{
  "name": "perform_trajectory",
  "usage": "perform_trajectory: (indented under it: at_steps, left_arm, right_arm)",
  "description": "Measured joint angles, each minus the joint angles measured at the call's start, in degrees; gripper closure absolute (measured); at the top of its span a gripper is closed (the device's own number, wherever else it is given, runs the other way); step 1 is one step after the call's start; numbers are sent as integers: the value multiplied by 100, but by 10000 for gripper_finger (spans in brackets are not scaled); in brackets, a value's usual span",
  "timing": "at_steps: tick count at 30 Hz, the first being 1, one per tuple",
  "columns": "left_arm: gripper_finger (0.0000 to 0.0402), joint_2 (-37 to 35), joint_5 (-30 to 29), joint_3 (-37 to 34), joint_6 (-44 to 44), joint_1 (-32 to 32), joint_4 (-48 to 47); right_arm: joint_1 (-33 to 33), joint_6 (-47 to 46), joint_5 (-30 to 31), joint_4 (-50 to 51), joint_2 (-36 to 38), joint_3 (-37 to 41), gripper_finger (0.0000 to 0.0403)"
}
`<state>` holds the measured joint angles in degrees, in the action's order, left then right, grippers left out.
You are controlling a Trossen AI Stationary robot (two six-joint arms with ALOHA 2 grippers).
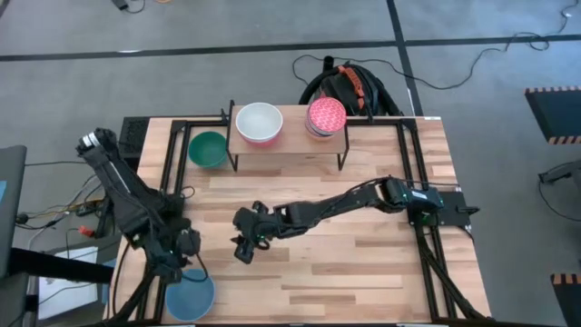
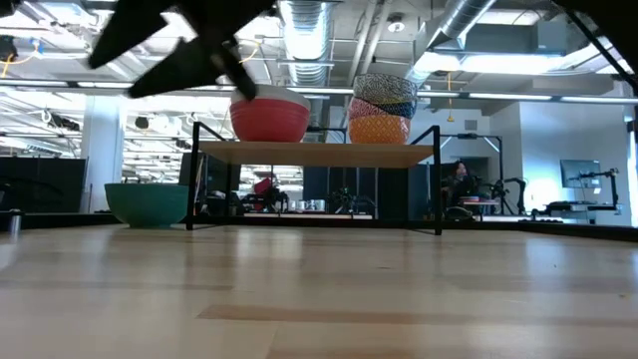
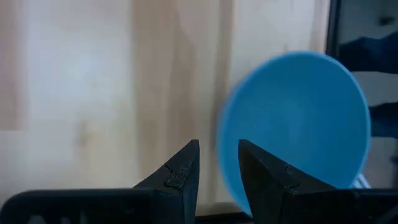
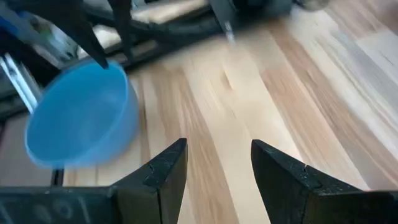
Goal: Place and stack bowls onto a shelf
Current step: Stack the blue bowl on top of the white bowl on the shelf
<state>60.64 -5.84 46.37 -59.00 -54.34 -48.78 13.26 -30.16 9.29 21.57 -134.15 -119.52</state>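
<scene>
Bowls first: we count a white-inside, red-outside bowl point(image 1: 259, 123) on the shelf point(image 1: 289, 143), left half, and a stack topped by the pink speckled bowl point(image 1: 327, 115) on the right half. Low view shows that stack as several deep, a blue one and an orange-yellow one under the speckled top. Green bowl point(image 1: 208, 149) sits on the tabletop point(image 1: 363, 263) just beside the shelf's left end, not yet placed. Blue bowl point(image 1: 190, 295) is at the near-left table corner, close to the edge.

Left gripper point(image 1: 186, 245) is just above and beside that blue bowl; its fingers point(image 3: 183, 171) stand slightly apart, nothing between them. Right gripper point(image 1: 243, 245) hovers mid-table, fingers spread, empty.

We judge the step as going for the blue bowl. Next move: left fingers straddle the rim and close, then lift and carry to the shelf. Risk: the bowl could tip off the edge if nudged.
</scene>
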Motion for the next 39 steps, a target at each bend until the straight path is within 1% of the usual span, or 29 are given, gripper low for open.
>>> perform_trajectory:
  at_steps: [1, 3, 8, 12, 16, 18, 20, 23, 24, 27, 29, 33, 39]
  left_arm:
    - [306, 20, 91, -150, -77, -49, 253]
    - [306, 54, 189, -419, -174, -135, 681]
    - [306, 111, 193, -960, -361, -271, 1511]
    - [306, 255, 203, -1264, -564, -311, 1636]
    - [307, 398, 63, -1297, -682, -309, 1589]
    - [316, 428, -45, -1297, -739, -298, 1582]
    - [338, 422, -128, -1297, -721, -252, 1581]
    - [385, 408, -325, -1297, -649, -108, 1526]
    - [392, 407, -397, -1297, -632, -50, 1511]
    - [397, 407, -733, -1288, -554, 238, 1510]
    - [400, 409, -1062, -1234, -525, 463, 1437]
    - [401, 409, -1565, -1046, -184, 908, 1325]
    - [401, 409, -1957, -838, 553, 1446, 1325]
  right_arm:
    - [0, 5, 0, 233, 85, 2, 198]
    - [-16, 21, -4, 361, 186, 1, 198]
    - [-13, 19, -6, 663, 282, 2, 198]
    - [-6, -72, -9, 694, 282, 2, 198]
    - [75, -316, -15, 720, 283, 2, 198]
    - [119, -345, -15, 727, 283, 2, 198]
    - [155, -392, -15, 743, 284, 2, 198]
    - [184, -594, -23, 875, 284, 2, 199]
    - [201, -634, -27, 900, 284, 2, 201]
    - [236, -897, -58, 981, 284, 2, 207]
    - [247, -1158, -59, 988, 284, 2, 208]
    - [212, -1474, -2, 923, 283, 2, 208]
    - [65, -1268, 229, 937, 273, 2, 198]
